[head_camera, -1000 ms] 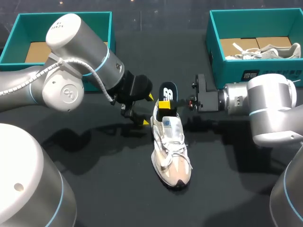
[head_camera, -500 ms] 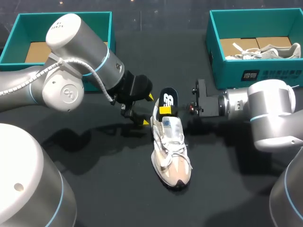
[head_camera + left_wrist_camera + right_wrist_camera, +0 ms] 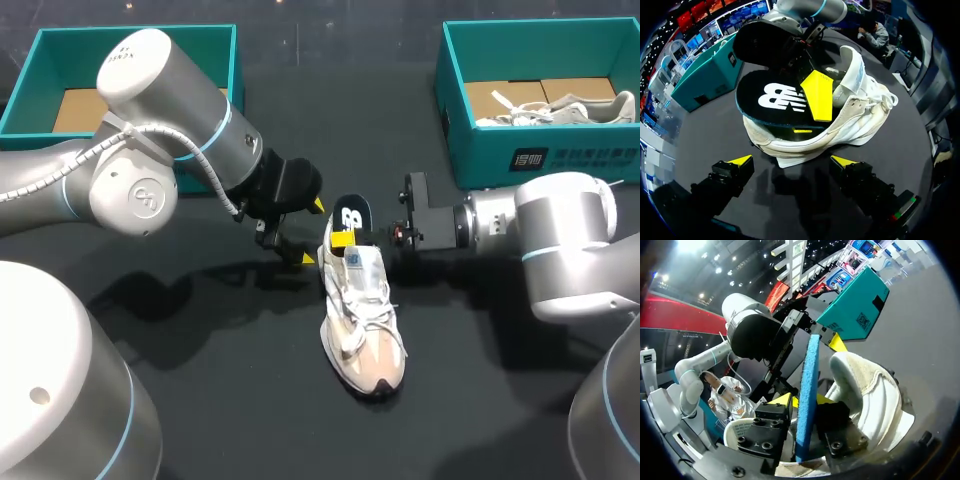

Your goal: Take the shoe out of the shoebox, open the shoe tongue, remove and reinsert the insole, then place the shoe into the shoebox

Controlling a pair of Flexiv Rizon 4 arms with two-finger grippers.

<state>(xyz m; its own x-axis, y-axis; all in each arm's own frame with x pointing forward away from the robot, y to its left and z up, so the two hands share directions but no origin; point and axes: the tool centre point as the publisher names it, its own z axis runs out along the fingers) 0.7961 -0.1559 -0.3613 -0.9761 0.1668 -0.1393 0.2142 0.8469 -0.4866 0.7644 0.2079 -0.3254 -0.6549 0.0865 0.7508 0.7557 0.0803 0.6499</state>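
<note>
Head view: right gripper [image 3: 347, 237] pinches the insole [image 3: 353, 211] at the shoe [image 3: 362, 320] heel, left gripper [image 3: 312, 232] spread wide alongside.

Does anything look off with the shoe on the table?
Yes: the insole juts up out of the heel opening of the shoe, pinched in the right pincer, instead of lying flat inside.

Black table [image 3: 230, 385], pale spare sneaker [image 3: 560, 108] lying inside the teal box [image 3: 480, 150] at its far right corner
</note>
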